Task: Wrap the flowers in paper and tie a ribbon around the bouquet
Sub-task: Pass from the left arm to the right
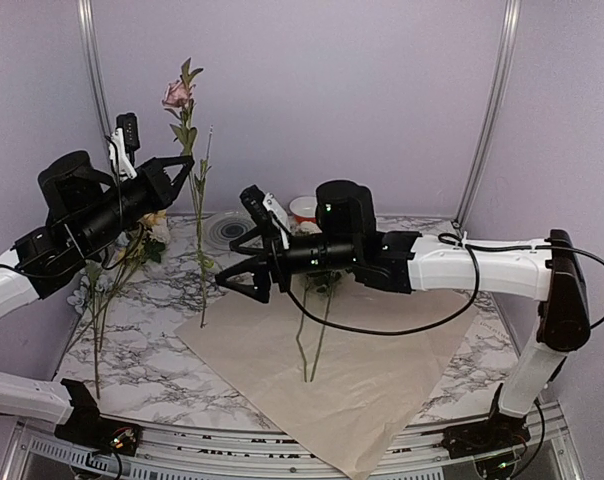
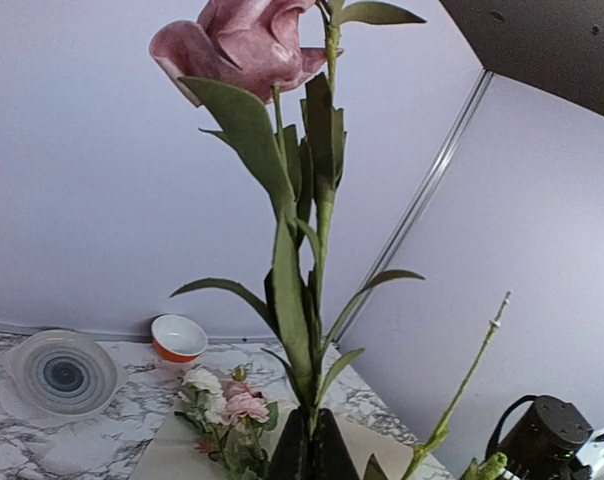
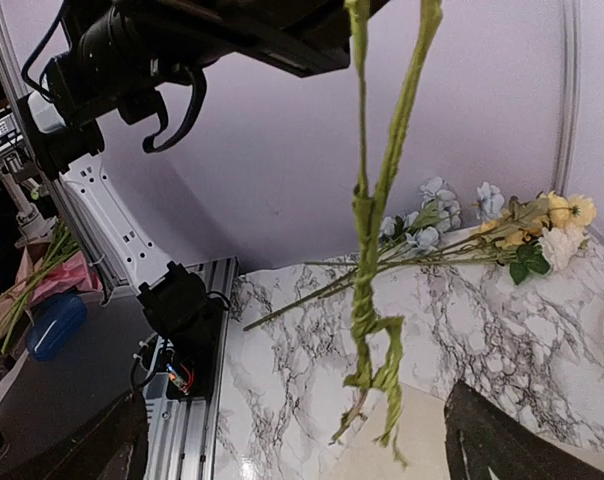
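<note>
My left gripper (image 1: 187, 178) is shut on the stem of a tall pink rose (image 1: 178, 93) and holds it upright; its fingers (image 2: 312, 450) pinch the stem below the bloom (image 2: 242, 40). The rose's stem end (image 3: 367, 300) dangles in front of my right gripper (image 3: 292, 425). My right gripper (image 1: 234, 276) stands open just right of the stem, holding nothing. The peach paper (image 1: 362, 370) lies flat on the table. A few flowers (image 1: 312, 335) lie on it, their pink and white blooms (image 2: 227, 405) near its far corner. No ribbon is in view.
More flowers (image 1: 107, 295) with blue, yellow and white blooms (image 3: 482, 225) lie on the marble table at the left. A clear glass plate (image 1: 225, 228) and an orange bowl (image 1: 304, 208) stand at the back. The paper's near corner hangs over the table's front rail.
</note>
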You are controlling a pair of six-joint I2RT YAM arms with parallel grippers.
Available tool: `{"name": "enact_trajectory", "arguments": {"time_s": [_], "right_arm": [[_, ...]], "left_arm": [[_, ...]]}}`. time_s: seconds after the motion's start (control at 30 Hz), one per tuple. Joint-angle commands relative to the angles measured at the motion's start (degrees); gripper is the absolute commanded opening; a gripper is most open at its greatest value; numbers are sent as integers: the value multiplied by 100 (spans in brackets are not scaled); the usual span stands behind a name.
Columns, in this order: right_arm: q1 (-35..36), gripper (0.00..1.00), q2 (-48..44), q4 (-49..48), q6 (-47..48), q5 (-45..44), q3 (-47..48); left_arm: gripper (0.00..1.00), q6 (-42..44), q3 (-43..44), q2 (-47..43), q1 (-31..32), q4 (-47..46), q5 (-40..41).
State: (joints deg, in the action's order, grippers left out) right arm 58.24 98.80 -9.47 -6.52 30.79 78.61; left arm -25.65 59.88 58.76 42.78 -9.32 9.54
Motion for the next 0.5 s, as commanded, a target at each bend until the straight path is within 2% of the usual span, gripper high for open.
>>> {"name": "enact_trajectory", "arguments": {"time_s": [0.0, 0.17, 0.2, 0.23, 0.27, 0.37, 0.43, 0.47], "right_arm": [[-27, 100, 397, -1454, -800, 487, 360], [-10, 89, 745, -1412, -1011, -253, 654], [-7, 82, 763, -1415, -1011, -318, 672], [-12, 72, 763, -1460, -1011, -292, 675], [-11, 67, 765, -1534, -1038, -209, 663], [-9, 64, 809, -1752, -1164, 16, 667], [-13, 50, 839, -1730, -1183, 23, 715], [-10, 33, 835, -1719, -1184, 24, 710]], "left_arm": [[0, -399, -221, -101, 184, -1165, -589], [0, -763, -231, 118, 283, -1442, -867], [0, -792, -226, 136, 326, -1475, -874], [0, -786, -223, 151, 353, -1492, -866], [0, -773, -221, 160, 369, -1501, -847], [0, -786, -256, 207, 388, -1534, -776], [0, -823, -278, 255, 397, -1552, -786], [0, -828, -295, 268, 402, -1569, -783]]}}
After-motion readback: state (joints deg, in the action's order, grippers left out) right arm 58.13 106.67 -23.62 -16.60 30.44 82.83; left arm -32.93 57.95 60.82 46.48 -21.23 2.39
